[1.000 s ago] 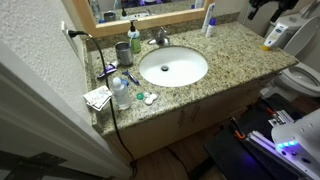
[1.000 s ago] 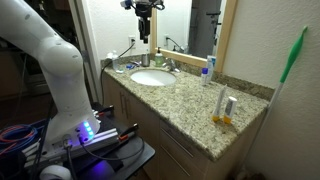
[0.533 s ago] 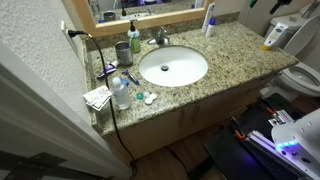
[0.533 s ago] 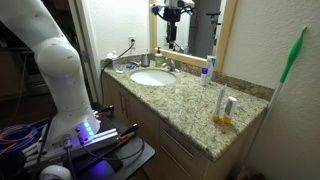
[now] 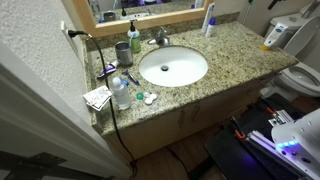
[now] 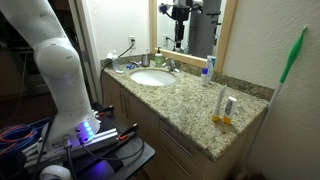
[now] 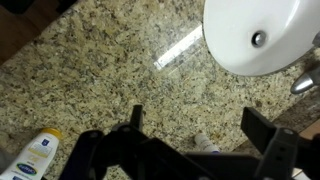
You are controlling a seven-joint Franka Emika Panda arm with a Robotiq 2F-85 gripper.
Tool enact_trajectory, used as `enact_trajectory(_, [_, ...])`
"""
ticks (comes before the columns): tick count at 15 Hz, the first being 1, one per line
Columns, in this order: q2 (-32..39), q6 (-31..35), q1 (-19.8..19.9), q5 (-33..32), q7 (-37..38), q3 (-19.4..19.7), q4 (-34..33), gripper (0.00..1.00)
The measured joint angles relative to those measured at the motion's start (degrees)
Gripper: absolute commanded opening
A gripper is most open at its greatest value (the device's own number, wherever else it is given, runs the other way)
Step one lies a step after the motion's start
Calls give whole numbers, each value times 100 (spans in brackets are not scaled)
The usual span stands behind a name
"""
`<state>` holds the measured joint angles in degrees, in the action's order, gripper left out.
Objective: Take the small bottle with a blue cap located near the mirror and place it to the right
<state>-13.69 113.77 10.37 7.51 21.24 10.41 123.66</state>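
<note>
The small bottle with a blue cap (image 5: pixel 208 20) stands upright at the back of the granite counter, against the mirror (image 5: pixel 150 16) with its light wooden frame. It also shows in an exterior view (image 6: pixel 207 72), to the right of the sink. In the wrist view the small bottle (image 7: pixel 205 145) shows from above, low between my fingers. My gripper (image 6: pixel 180 14) hangs open and empty high above the counter, in front of the mirror (image 6: pixel 228 40) and to one side of the sink. In the wrist view my gripper (image 7: pixel 203 128) is wide open over bare granite.
The white sink (image 5: pixel 172 66) and faucet (image 5: pixel 160 38) fill the counter's middle. A clear plastic bottle (image 5: pixel 120 93), a grey metal cup (image 5: pixel 122 50), papers and a cable crowd one end. A white and yellow tube (image 6: pixel 225 108) stands near the other end. A toilet (image 5: pixel 300 76) is beside the counter.
My gripper has moved across to above the counter beside the sink, nearer the small bottle. It stays open. Nothing on the counter has moved.
</note>
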Motion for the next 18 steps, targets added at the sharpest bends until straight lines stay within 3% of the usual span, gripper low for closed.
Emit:
enact_trajectory(2, [137, 173, -1, -235, -155, -16, 15, 100])
enact_trajectory(5, [694, 1025, 8, -887, -283, -17, -77, 100])
enact_trajectory(8, [1384, 1807, 17, -1178, 169, 1, -557, 100])
enact_trajectory(13, [1778, 1871, 5, -1171, 497, 1, -1024, 100])
enact_trajectory(15, [1788, 1872, -4, -1069, 138, -5, -1023, 100])
enact_trajectory(18, [1961, 1900, -4, -179, -1189, -31, -1153, 100])
